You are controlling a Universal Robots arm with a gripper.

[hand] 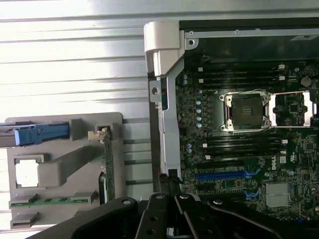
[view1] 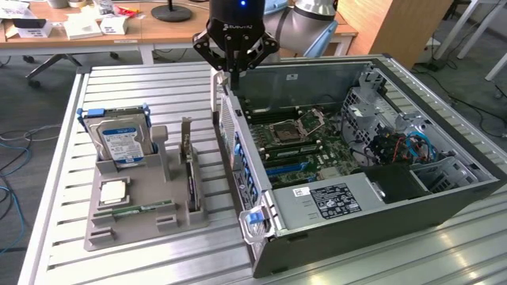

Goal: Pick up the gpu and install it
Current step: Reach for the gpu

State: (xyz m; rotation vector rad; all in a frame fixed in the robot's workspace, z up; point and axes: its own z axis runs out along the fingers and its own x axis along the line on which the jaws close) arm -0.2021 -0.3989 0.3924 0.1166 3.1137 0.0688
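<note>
Exterior view: my gripper [view1: 234, 72], pinched closed and empty, hangs over the case [view1: 225, 116]; gpu [view1: 189, 163] stands edge-up in holder [view1: 135, 222] for grasping.

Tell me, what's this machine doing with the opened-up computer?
A robot arm's claw hangs over the back edge of the open computer case. It looks shut and holds nothing. The gpu it is meant to install has not been picked up: it stands on edge in the gray holder beside the case, near a hard drive.
</note>
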